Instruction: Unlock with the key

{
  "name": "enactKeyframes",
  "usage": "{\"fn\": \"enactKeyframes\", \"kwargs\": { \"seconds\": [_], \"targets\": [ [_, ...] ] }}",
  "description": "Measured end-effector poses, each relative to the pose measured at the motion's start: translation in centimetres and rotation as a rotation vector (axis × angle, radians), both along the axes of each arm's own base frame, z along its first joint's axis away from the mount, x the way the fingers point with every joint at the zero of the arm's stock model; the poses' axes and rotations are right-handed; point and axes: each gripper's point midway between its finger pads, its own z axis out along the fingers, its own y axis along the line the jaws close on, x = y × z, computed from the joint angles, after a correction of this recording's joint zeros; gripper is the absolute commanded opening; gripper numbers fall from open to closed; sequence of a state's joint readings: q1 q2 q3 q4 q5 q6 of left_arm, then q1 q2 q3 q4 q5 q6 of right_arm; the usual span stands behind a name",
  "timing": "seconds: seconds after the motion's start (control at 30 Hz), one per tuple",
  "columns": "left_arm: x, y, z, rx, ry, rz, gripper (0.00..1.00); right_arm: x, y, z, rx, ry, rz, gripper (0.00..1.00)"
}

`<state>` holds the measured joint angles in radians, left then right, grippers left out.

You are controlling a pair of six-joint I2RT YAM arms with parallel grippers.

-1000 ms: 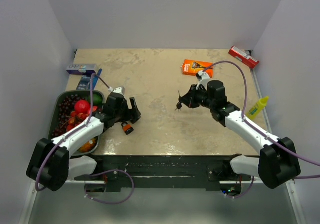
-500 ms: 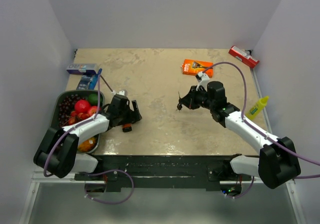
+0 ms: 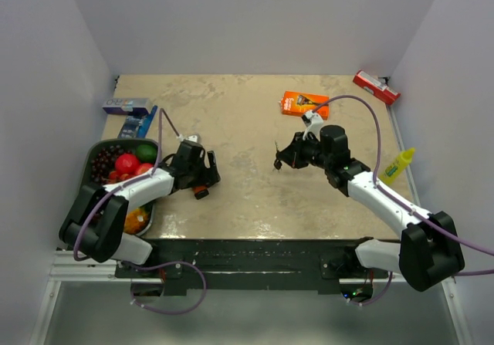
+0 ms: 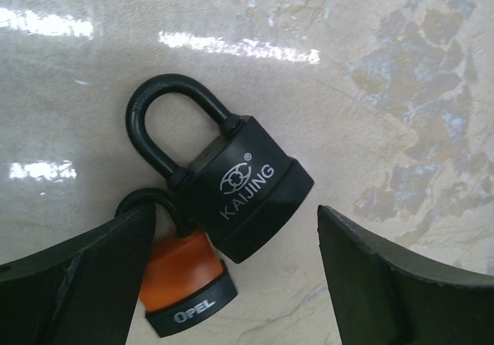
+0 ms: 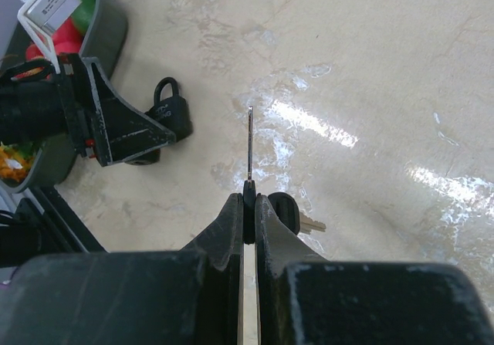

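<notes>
Though ungrasped, padlock (image 4: pixel 247 187) within left pincer (image 4: pixel 233 215)

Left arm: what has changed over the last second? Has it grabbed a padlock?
The left gripper lowered toward the table, its elbow swinging inward. Its jaws stay open either side of the black padlock; nothing grabbed. The orange padlock is now half hidden from above. The right gripper stays shut on the key, unmoved.

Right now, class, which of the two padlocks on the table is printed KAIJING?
The larger all-black padlock. The smaller orange-bodied padlock beside it differs in colour, and its black base reads OPEL instead.
</notes>
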<state>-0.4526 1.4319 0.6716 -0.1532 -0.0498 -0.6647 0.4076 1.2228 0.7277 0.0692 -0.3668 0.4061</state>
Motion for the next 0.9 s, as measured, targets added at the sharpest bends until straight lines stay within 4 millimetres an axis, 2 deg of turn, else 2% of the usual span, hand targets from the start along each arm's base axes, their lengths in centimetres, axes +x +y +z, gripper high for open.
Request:
{"fn": "enactKeyframes", "kwargs": {
  "seconds": [0.13, 0.3, 0.4, 0.67, 0.9],
  "targets": [
    [-0.6, 1.2, 0.4, 0.053, 0.000, 0.018, 0.90, 0.0, 0.0, 0.0, -0.005, -0.004, 0.003, 0.00],
    [0.1, 1.6, 3.2, 0.051, -0.077, 0.025, 0.90, 0.0, 0.0, 0.0, -0.005, -0.004, 0.003, 0.00],
    [0.9, 1.3, 4.1, 0.049, -0.100, 0.021, 0.91, 0.0, 0.0, 0.0, -0.006, -0.004, 0.003, 0.00],
    [2.5, 0.1, 3.2, 0.069, -0.045, -0.007, 0.93, -0.3, 0.0, -0.6, -0.005, 0.005, 0.012, 0.00],
    [2.4, 0.3, 2.7, 0.089, -0.013, -0.004, 0.95, -0.6, 0.0, -0.2, 0.001, -0.005, 0.020, 0.00]
  ]
}}
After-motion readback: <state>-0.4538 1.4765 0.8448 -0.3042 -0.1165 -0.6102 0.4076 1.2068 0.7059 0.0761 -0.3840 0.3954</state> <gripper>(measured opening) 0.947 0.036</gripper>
